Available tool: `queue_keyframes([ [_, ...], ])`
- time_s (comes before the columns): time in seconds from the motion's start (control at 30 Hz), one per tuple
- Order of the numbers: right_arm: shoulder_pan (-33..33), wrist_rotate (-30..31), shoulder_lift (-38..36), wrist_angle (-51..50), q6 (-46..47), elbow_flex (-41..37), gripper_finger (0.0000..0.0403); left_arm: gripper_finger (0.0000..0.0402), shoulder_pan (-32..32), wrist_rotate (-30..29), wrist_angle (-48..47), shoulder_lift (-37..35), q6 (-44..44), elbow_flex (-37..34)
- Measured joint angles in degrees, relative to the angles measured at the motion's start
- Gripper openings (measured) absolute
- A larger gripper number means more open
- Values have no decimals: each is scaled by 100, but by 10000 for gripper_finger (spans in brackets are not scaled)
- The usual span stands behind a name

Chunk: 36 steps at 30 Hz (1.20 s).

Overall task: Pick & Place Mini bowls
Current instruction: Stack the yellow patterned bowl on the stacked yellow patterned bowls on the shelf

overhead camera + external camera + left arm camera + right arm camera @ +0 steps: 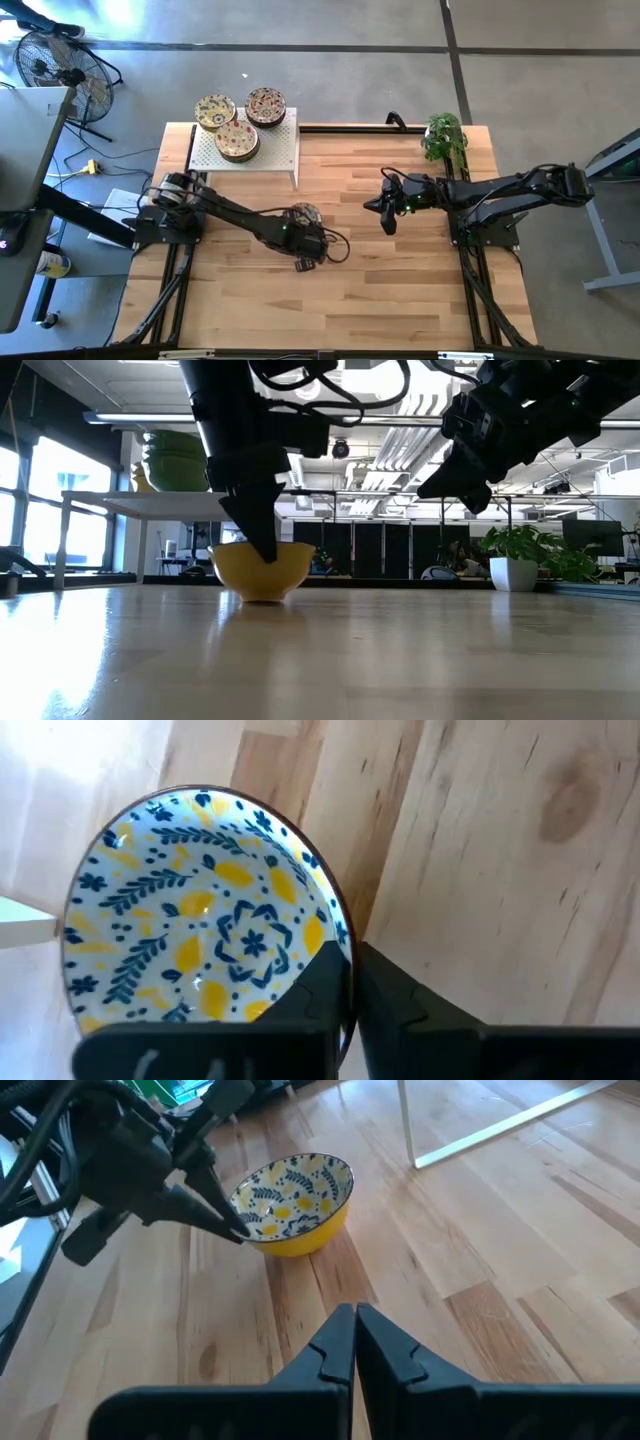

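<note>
A mini bowl [295, 1200], yellow outside and white inside with blue and yellow flowers, stands by its base on the wooden table [400, 280], left of the middle. My left gripper [352, 970] is shut on it, slanting down from the table's left. Three patterned bowl stacks [237, 140] rest on the white perforated rack [280, 150] at the far left. My right gripper [355, 1320] hangs shut above the table right of the middle, holding nothing. My left gripper pinches the bowl's rim [345, 945] on the side nearest the table's near edge. One finger is inside the bowl and one outside. The fingers [265, 545] slant steeply down onto it from above. The bowl stands upright with its base [262, 595] on the table.
A potted plant [445, 135] stands at the table's far right corner. The rack's legs [480, 1135] stand just beyond the bowl. Bare wood [400, 300] stretches across the near half of the table between the two arms.
</note>
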Motion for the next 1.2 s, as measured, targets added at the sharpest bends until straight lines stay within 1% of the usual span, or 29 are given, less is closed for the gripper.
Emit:
queue_keyframes([
  [0.13,2,1,0,0,-1,0,2,18,10,184,-278,-64,-71,179],
  [0.2,2,7,0,2,-1,2,2,11,1,481,-445,-84,-97,467],
  [0.3,2,13,0,12,-2,2,1,7,-13,568,-714,-87,26,1021],
  [0.47,2,27,0,24,-2,4,1,5,4,147,-1637,-99,579,1996],
  [0.63,2,7,0,31,-2,4,2,5,0,-190,-2364,-97,964,2616],
  [0.8,2,4,0,33,-17,4,1,5,5,-518,-3158,-97,1112,3270],
  [0.9,2,4,0,35,-87,4,2,5,19,-803,-3410,-97,1200,3717],
  [1.0,2,4,0,34,-88,4,1,5,101,-1027,-3679,-97,1304,4351],
  [1.1,2,24,0,35,-90,4,2,5,254,-1313,-3686,-99,1525,5080],
  [1.2,2,26,1,35,-90,4,1,5,511,-1377,-3660,-100,1770,5674],
])
